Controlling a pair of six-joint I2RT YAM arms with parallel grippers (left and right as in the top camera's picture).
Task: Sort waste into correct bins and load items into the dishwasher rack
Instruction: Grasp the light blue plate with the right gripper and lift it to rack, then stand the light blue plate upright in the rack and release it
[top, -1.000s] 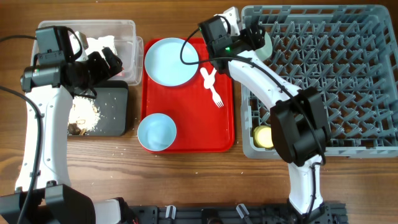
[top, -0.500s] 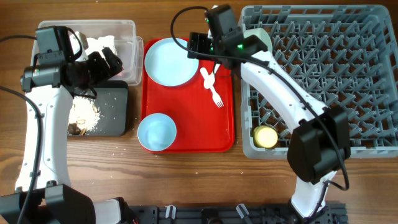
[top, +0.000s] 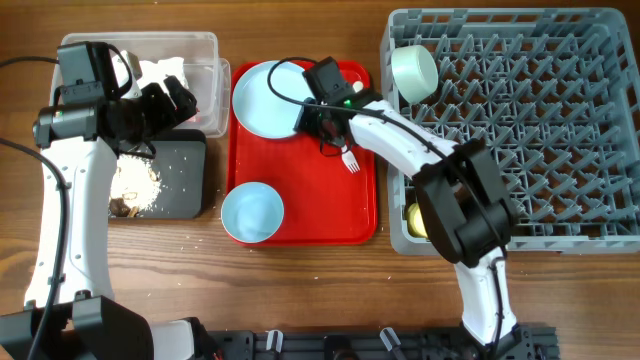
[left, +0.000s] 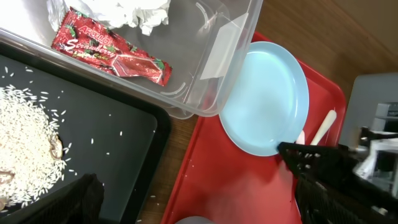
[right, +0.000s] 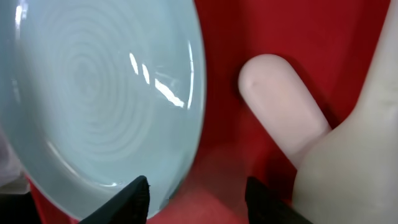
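Note:
The pale blue plate (top: 268, 98) lies at the back of the red serving tray (top: 362, 215). A white spoon (right: 280, 106) and fork (top: 349, 157) lie to its right. My right gripper (top: 322, 122) is open and empty, low over the plate's right rim. In the right wrist view its fingers (right: 202, 199) straddle the rim of the plate (right: 93, 93), beside the spoon. One pale blue bowl (top: 252, 212) sits at the tray's front. The other bowl (top: 413, 70) rests in the grey rack (top: 560, 130), as does the yellow cup (top: 425, 220). My left gripper (top: 172, 100) is open, above the clear tub's (top: 205, 50) near edge.
The clear tub holds a white napkin (left: 130, 12) and a red wrapper (left: 112, 53). The black tray (top: 180, 160) in front of it holds crumbly food (top: 135, 185). A few crumbs lie on the wooden table by the black tray. The right arm's cable loops over the plate.
My right gripper has left the bowl in the rack's back left corner and swung left and down onto the red tray by the plate. The left arm has not moved.

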